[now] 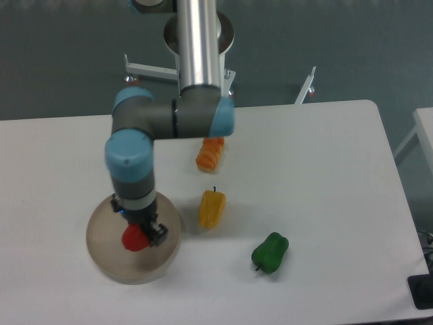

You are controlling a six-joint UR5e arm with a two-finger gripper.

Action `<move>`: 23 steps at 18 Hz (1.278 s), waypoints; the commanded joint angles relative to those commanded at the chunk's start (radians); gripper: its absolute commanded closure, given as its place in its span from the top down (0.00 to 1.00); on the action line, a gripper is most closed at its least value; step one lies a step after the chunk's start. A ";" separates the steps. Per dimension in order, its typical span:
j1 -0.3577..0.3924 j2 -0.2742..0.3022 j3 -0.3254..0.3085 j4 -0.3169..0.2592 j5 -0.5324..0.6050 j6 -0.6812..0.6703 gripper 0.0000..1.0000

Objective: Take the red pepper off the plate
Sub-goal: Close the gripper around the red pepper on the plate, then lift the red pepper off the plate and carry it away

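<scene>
Pepper [134, 237] is right at the claw [143, 235], over the plate [108, 261], its red bulk poking out to the claw's left. Fingers seem to flank it, but whether they're pinching or spread, I cannot tell. Nor can I tell whether it's resting or lifted.

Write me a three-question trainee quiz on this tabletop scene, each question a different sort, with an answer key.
1. True or false: the red pepper is over the plate.
2. Multiple choice: which pepper lies nearest the plate? A) the orange pepper B) the yellow pepper C) the green pepper
3. Fill in: the gripper is at the ______ pepper.

Key
1. True. Whether it rests on the plate or is lifted cannot be told from this view.
2. B, just to the plate's right.
3. Red; the jaws are down at it, though their grip cannot be judged from here.
</scene>
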 joint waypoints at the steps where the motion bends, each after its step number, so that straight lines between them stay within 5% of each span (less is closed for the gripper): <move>1: 0.023 0.018 -0.003 -0.014 -0.002 0.002 0.07; 5: 0.126 0.054 -0.003 -0.064 -0.006 0.060 0.07; 12: 0.299 0.092 -0.014 -0.227 0.000 0.403 0.05; 16: 0.365 0.103 -0.026 -0.229 0.008 0.598 0.06; 23: 0.382 0.072 -0.029 -0.227 0.066 0.738 0.06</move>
